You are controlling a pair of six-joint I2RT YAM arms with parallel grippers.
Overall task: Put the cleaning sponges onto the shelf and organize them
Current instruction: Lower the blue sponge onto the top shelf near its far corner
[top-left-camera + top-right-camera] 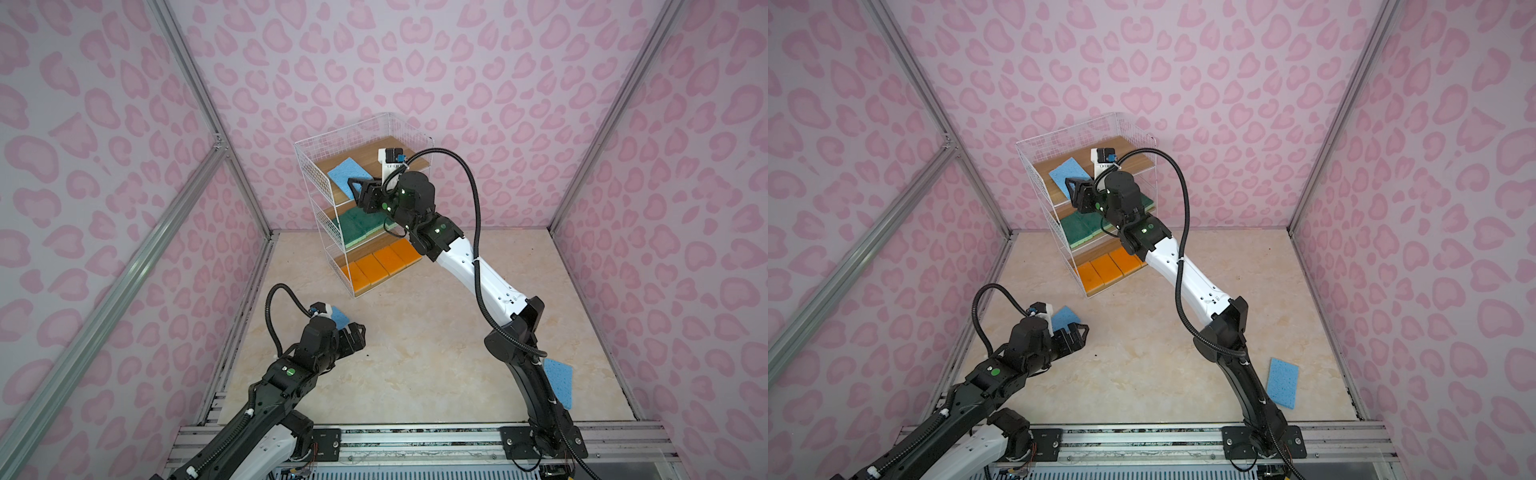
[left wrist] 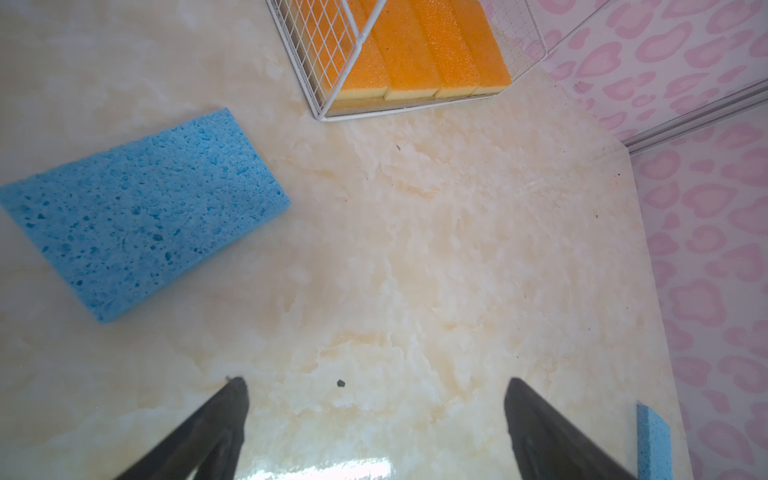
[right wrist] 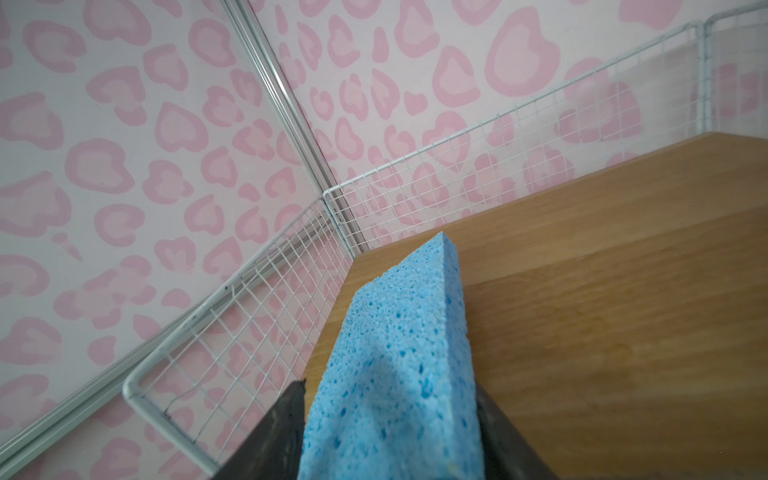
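Observation:
The shelf [image 1: 316,170] [image 1: 1038,174] stands at the back of the floor. Orange sponges [image 1: 378,266] [image 2: 415,50] fill its bottom tier and green sponges [image 1: 357,226] its middle tier. A light blue sponge [image 1: 343,176] [image 3: 399,353] lies tilted on the top board. Its near end sits between the fingers of my right gripper [image 1: 354,189] [image 3: 390,386], which stand apart along its two edges. My left gripper [image 1: 357,332] [image 2: 376,384] hangs wide open and empty over the floor. Beside it lies a second blue sponge [image 1: 1065,318] [image 2: 141,212]. A third blue sponge [image 1: 1283,382] lies by the right arm's base.
The floor is pale marble [image 1: 415,353], walled by pink patterned panels [image 1: 665,208] with aluminium frame bars [image 1: 199,83]. A mounting rail [image 1: 415,440] runs along the front. The top board [image 3: 623,270] to the right of the sponge is bare wood. White wire mesh [image 3: 257,299] rims that tier.

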